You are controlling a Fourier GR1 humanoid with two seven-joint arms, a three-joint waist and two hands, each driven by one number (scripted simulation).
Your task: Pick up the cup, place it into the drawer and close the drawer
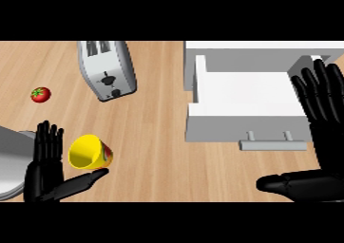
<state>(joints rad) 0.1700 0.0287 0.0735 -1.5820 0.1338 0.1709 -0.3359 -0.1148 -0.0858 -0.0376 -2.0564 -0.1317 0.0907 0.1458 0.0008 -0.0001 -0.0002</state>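
1. Standing upright at the lower left of the frame, the yellow cup with a red and green pattern (90,152) rests on the pale wooden worktop (157,142), its mouth facing up.
2. You have that left robot hand open, fingers straight beside the cup's mouth and thumb reaching under it; it looks set to close round the cup, but nothing is gripped yet.
3. Your right robot hand (322,137) is open too, fingers straight over the right side of the white drawer (238,102), thumb at the lower right. It holds nothing.
4. You will find the drawer pulled out at the upper right, interior exposed, grey bar handle (273,142) facing the lower edge, probably ready to receive the cup.
5. Count one cup, one drawer, one silver toaster (107,69) at the upper middle, one red tomato (40,94) at the left, one grey curved object (10,161) at the lower left edge, and two robot hands.
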